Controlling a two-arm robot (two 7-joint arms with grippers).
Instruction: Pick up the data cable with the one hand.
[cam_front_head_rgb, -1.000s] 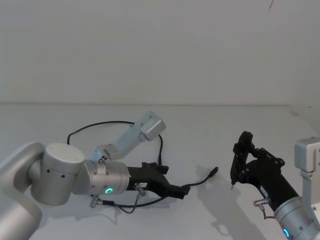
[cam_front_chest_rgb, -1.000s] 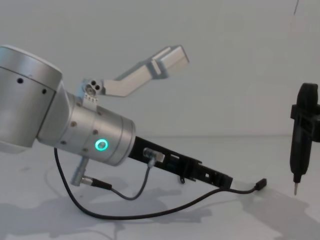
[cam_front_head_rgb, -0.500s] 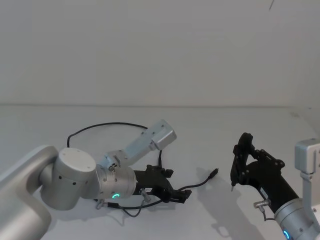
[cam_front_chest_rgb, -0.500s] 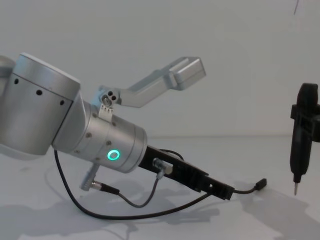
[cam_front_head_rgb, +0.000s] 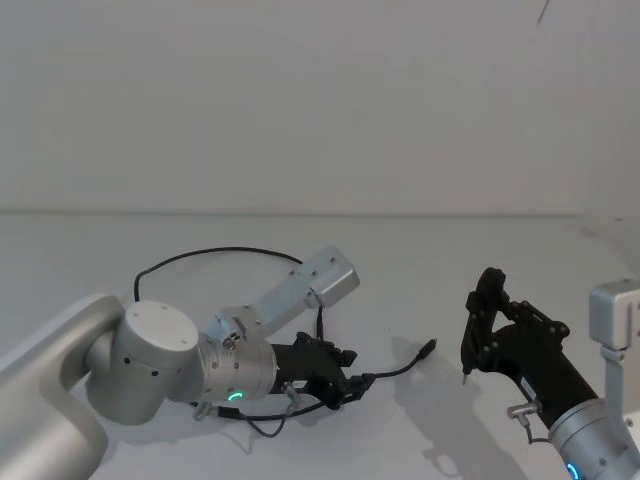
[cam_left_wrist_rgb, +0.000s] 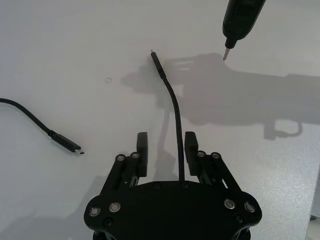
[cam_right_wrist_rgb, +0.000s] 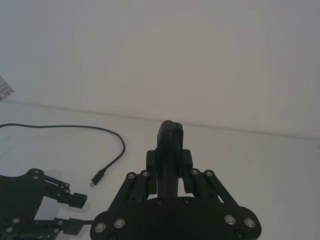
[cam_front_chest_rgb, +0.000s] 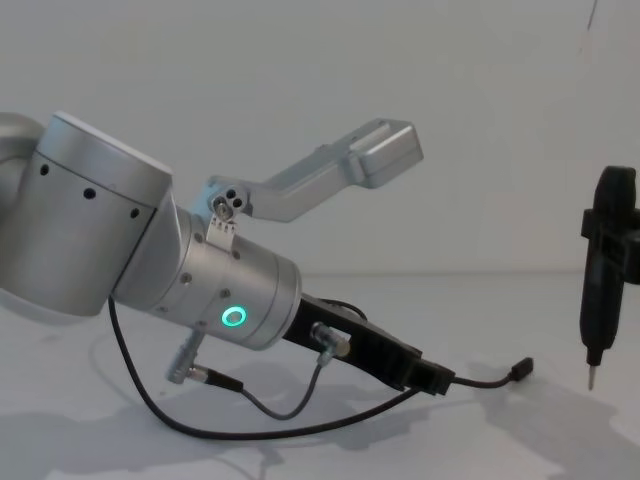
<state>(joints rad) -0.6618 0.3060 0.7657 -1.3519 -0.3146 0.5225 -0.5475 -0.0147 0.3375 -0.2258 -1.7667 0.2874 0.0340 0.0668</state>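
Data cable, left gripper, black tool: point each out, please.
data cable (cam_left_wrist_rgb: 176, 115): left wrist view, on the cord just ahead of the gripper.
left gripper (cam_left_wrist_rgb: 166, 142): left wrist view, midway between its open fingertips.
black tool (cam_front_chest_rgb: 600, 262): chest view, on its upright body.

- Bright, even light falls from above onto the white table (cam_front_head_rgb: 520, 245) and the wall (cam_front_head_rgb: 320, 100), which look pale and flat.
- In the left wrist view, broad soft grey shadows spread on the table beyond the tool (cam_left_wrist_rgb: 242, 17), and a thin one runs beside the data cable (cam_left_wrist_rgb: 173, 100).
- The chest view shows faint, soft-edged shadows under the left gripper (cam_front_chest_rgb: 435, 380) and its arm.
- A green ring (cam_front_chest_rgb: 234, 318) glows on the silver arm, whose metal carries gentle highlights.
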